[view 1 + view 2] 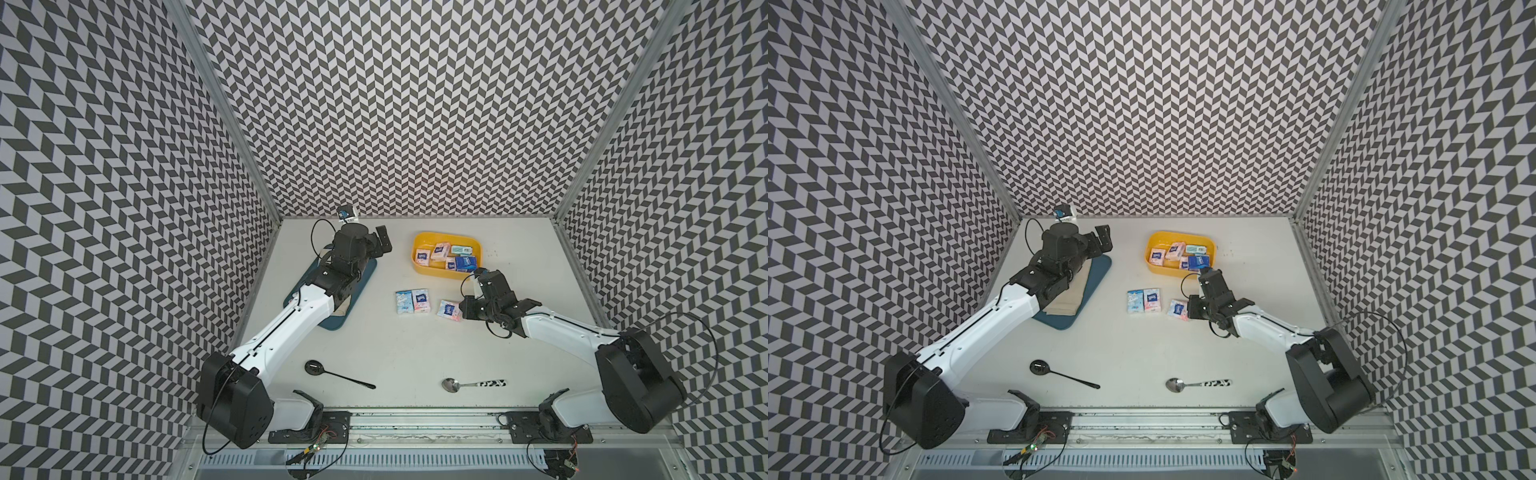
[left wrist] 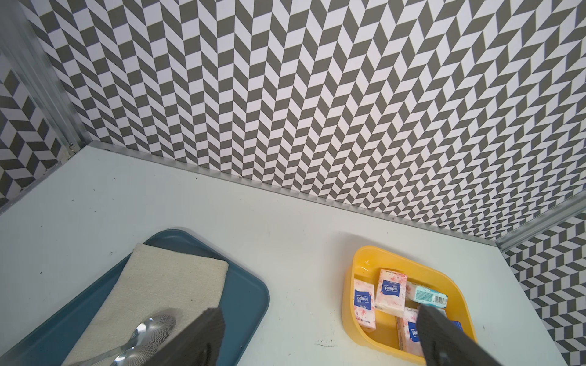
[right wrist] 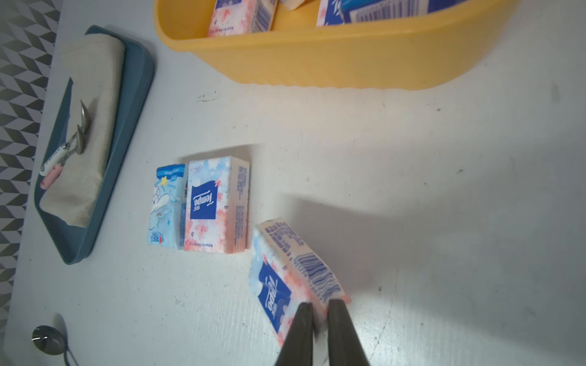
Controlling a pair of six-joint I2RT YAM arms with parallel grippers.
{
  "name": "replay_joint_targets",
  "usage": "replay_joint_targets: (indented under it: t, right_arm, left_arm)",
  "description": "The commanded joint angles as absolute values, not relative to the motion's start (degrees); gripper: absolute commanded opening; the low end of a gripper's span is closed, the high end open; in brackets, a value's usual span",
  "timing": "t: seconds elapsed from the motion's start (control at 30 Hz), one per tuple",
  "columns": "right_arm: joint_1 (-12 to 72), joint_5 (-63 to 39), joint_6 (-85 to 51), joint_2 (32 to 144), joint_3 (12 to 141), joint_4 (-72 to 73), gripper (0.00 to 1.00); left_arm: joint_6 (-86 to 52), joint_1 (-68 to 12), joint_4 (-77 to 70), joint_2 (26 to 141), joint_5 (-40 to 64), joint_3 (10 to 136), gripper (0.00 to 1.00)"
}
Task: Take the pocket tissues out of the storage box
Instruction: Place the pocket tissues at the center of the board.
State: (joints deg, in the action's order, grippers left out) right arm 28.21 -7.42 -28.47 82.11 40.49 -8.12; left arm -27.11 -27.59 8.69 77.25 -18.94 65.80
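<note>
The yellow storage box point(image 1: 423, 240) point(image 1: 1156, 243) point(image 2: 364, 253) point(image 3: 317, 63) stands at the back right with several pocket tissues point(image 1: 440, 251) point(image 2: 390, 286) in it, one of them teal point(image 1: 462, 249) and one dark blue point(image 1: 466, 262). In front of the box a pale blue pack point(image 1: 403, 301) point(image 3: 166, 206) and a white-pink pack point(image 1: 420, 301) point(image 3: 206, 206) lie side by side on the table. A third white-pink pack point(image 1: 448, 309) point(image 3: 276, 285) lies to their right, its end between the narrow jaws of my right gripper point(image 1: 458, 311) point(image 3: 318, 309). My left gripper point(image 1: 382, 241) point(image 2: 322, 312) hovers open left of the box.
A dark-blue tray point(image 1: 332, 322) point(image 2: 247, 294) with a beige cloth point(image 2: 177, 285) and cutlery point(image 3: 79, 133) lies under my left arm. A black spoon point(image 1: 313, 367) and a silver spoon point(image 1: 451, 384) lie near the front edge. A small device point(image 1: 345, 214) sits on my left gripper.
</note>
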Motion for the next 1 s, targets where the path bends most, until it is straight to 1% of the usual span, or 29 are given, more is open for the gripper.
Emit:
replay_joint_targets:
  t: [0.0,0.1,0.23,0.3,0.37,0.47,0.6,0.67,0.73,0.97]
  right_arm:
    - [28.83,-7.78,-29.43,81.70,40.53,-4.09,0.26]
    - [28.89,-5.93,-27.79,79.98,41.84,-7.46,0.38]
    - [28.83,-2.42,-22.86,80.05,46.61,-12.68,0.48]
    - [28.83,-3.19,-19.44,82.30,49.27,-14.42,0.53]
    - [28.83,-6.12,-14.61,85.11,51.75,-16.08,0.56]
    - [28.83,-8.01,-7.89,88.53,54.64,-18.58,0.57]
    - [28.83,-10.60,1.40,90.21,56.89,-19.39,0.56]
    - [28.74,-8.80,5.78,90.41,57.38,-19.62,0.56]
    - [28.71,-9.29,10.42,90.60,57.89,-20.12,0.56]
    - [28.66,-13.14,22.70,89.55,54.76,-17.56,0.54]
  left_arm:
    - [-27.08,-27.91,8.88,75.97,-19.50,66.80,0.99]
    - [-26.76,-27.83,8.80,75.59,-19.88,66.73,0.99]
    - [-26.98,-27.86,8.79,76.11,-19.66,67.21,0.99]
    - [-27.15,-27.91,8.93,76.50,-19.12,67.71,0.99]
    - [-27.05,-27.89,9.19,76.72,-18.90,68.02,0.99]
    - [-26.65,-27.98,9.23,76.55,-19.16,67.92,0.99]
    - [-25.82,-28.03,10.01,76.99,-19.16,68.62,0.99]
    - [-25.45,-28.04,10.52,77.16,-19.16,68.99,0.99]
    - [-25.29,-28.04,10.63,77.17,-19.07,69.18,0.99]
    - [-25.00,-28.07,11.19,77.26,-18.98,69.99,0.99]
